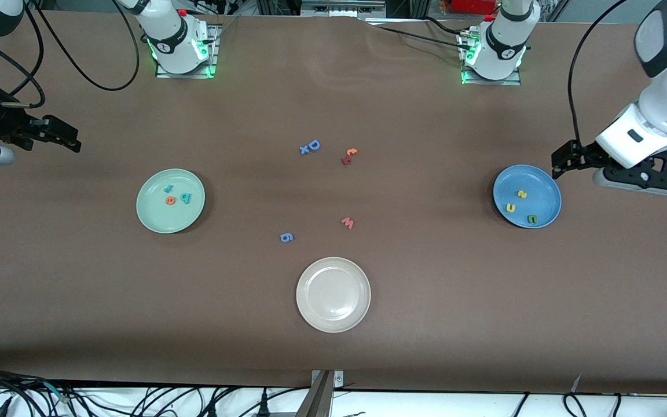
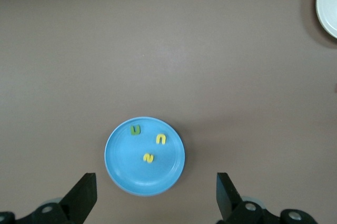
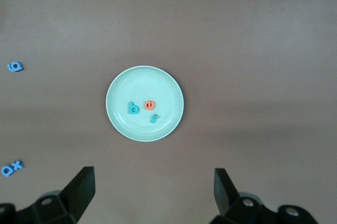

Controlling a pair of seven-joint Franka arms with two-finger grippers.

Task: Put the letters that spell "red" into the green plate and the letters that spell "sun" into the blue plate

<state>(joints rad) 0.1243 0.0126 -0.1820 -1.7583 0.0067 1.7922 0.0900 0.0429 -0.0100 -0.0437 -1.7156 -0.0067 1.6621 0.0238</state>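
From the front camera, three plates are sitting on the brown table: the green plate point(image 1: 170, 201) carrying three letters, a teal r point(image 1: 168, 188), an orange e point(image 1: 169, 200) and a teal d point(image 1: 186, 198), near the empty, spread right gripper point(image 1: 73, 141), and the blue plate point(image 1: 527, 196) carrying a yellow s point(image 1: 521, 194), a yellow u point(image 1: 509, 207) and a green n point(image 1: 532, 219), just beside the equally spread, empty left gripper point(image 1: 554, 163), while a beige plate point(image 1: 333, 294) is lying bare nearer the camera. Between the two grippers, six stray letters are lying in nobody's way: a blue D point(image 1: 314, 144) touching a blue x point(image 1: 304, 150), an orange-and-red pair point(image 1: 348, 156), a pink w point(image 1: 347, 222) and a blue g point(image 1: 287, 237). Under each wrist camera, that arm's own plate with its three letters is showing between wide-apart fingers point(image 2: 82, 195) point(image 3: 79, 190).

Teal r, orange e, teal d point(image 1: 186, 198) in green plate point(image 1: 154, 217); s, u, n point(image 1: 532, 219) in blue plate point(image 1: 546, 191)
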